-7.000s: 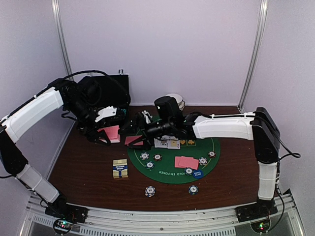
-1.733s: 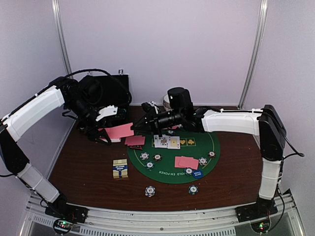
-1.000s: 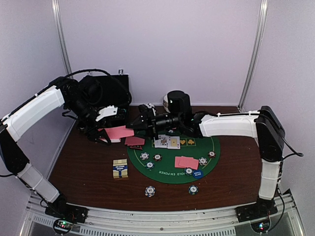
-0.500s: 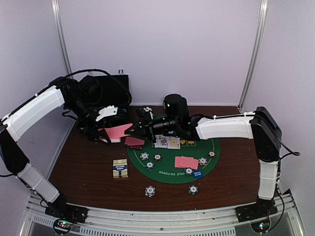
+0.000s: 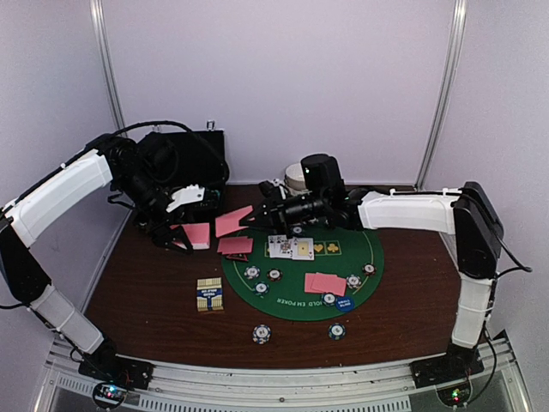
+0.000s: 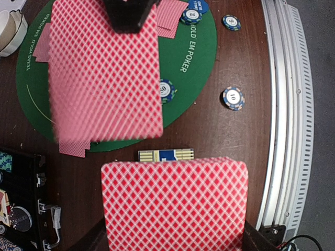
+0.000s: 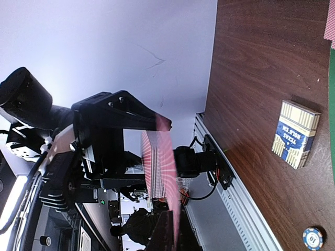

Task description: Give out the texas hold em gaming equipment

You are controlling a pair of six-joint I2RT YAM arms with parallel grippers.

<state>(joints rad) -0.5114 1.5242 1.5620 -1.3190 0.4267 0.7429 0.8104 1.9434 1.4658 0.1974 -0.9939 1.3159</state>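
One pink-backed card, blurred, pinched at its edge by the right gripper, fingertips cut off in the left wrist view. Just beside it the deck, clamped in the left gripper, fingers mostly hidden. Beneath: green mat, card box, poker chip.

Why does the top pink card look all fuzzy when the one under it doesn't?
In the left wrist view the upper pink-backed card is smeared, likely moving or near the lens, while the lower pink-backed card shows crisp diamonds; in the right wrist view the upper one is a hazy pink streak, nearly edge-on.
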